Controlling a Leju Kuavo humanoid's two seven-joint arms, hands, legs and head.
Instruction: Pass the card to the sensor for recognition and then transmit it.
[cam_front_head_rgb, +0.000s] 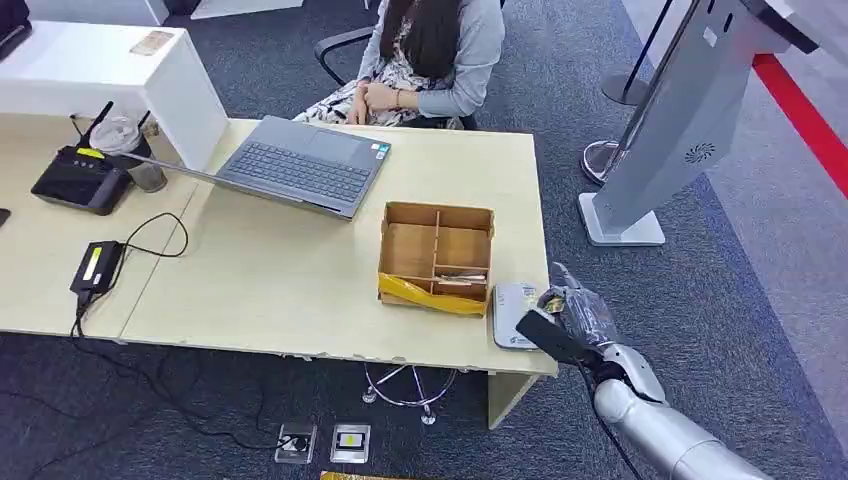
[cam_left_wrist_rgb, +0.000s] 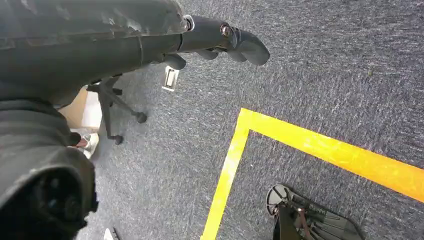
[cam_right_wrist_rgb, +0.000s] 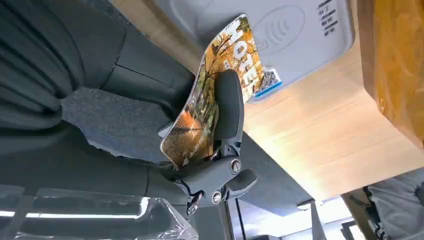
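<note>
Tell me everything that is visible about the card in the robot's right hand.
The card looks like thin glossy plastic, printed with an autumn tree scene and the white word HOTEL. The right hand grips it, one dark finger pressed across its face, and it bows slightly. Its far end reaches over the grey card reader lying on the wooden table beside the partitioned box.

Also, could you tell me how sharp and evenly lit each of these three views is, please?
Head view: even light, sharp, soft shadows, though the right hand is small. Right wrist view: the card is crisp, its print legible; the sensor is slightly soft, with bright glare along one edge. Left wrist view: the left hand is dark, the carpet sharp.
</note>
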